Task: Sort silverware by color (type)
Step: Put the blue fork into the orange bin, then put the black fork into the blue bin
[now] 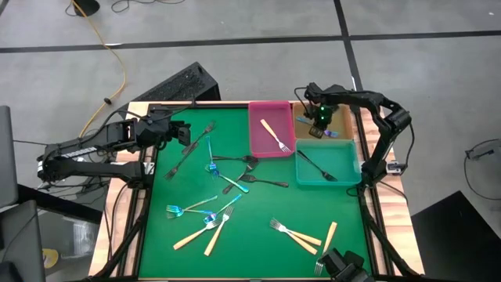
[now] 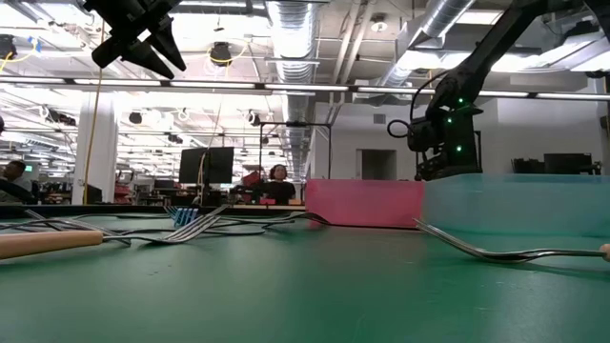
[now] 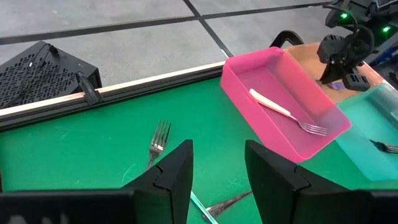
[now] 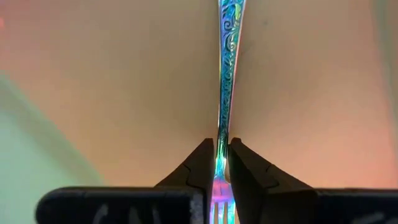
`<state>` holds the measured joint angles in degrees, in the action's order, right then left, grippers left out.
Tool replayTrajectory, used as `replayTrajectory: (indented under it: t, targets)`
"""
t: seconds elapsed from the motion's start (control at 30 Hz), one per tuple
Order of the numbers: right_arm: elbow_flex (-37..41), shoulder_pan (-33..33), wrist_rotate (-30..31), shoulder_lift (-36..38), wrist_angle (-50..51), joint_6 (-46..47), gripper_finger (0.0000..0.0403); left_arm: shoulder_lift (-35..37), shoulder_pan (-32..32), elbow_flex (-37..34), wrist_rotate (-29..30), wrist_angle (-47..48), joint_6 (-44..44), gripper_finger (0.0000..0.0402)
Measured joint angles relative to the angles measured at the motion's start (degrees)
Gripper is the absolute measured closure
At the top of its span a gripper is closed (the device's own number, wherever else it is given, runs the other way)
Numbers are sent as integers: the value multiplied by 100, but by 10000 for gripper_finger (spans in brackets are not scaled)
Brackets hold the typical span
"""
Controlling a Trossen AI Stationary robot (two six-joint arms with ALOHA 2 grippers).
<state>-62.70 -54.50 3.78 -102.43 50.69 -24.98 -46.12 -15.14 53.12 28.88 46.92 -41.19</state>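
High view shows my right end effector (image 1: 320, 120) positioned over the tan tray (image 1: 342, 120) at the far right corner of the tabletop (image 1: 258, 223). Right wrist view shows its two fingers (image 4: 200, 163) set narrow, with an iridescent blue fork (image 4: 226, 68) between them; the fork's handle extends away from the fingers over the tan tray floor, and the tines sit at the finger base. The fingers lie just beside the fork's neck on both sides; I cannot tell whether they grip it or have let it go.

My left end effector (image 1: 185, 133) hangs above the far left part of the tabletop. Left wrist view shows its fingers (image 3: 177, 171) apart at a moderate gap with nothing between them; a dark fork (image 3: 158, 140) lies on the green surface ahead of them.

Tray contents, high view:
- Pink tray (image 1: 270, 146): one tan-handled fork (image 1: 275, 135).
- Teal tray (image 1: 344, 165): one black fork (image 1: 316, 165).

Remaining silverware lies loose on the tabletop:
- Centre: black forks (image 1: 262, 182) mixed with blue forks (image 1: 211, 158).
- Near left: blue forks (image 1: 190, 207) and tan-handled forks (image 1: 205, 233).
- Near right: three tan-handled forks (image 1: 301, 236).

Low view shows the pink tray and teal tray side by side, touching or nearly so
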Motion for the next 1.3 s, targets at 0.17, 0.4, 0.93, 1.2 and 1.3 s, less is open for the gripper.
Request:
replayTrajectory:
  t: [0.17, 0.4, 0.93, 1.2, 1.3]
  targets:
    - [0, 0, 45, 0, 32, 94, 271, -1, 0, -1, 0, 10, 0, 272]
    - [0, 0, 65, 0, 31, 99, 233, -1, 0, -2, -4, 12, 0, 272]
    - [-607, 119, -108, 1181, 132, 238, 237, 1, -1, -2, -184, 15, 0, 272]
    - [-960, 836, -950, 2072, -161, 1094, 237, -1, -1, 0, -289, 15, 149, 272]
    - [-964, 1289, -1020, 2327, -426, 1506, 237, -1, -1, -2, -289, 15, 151, 272]
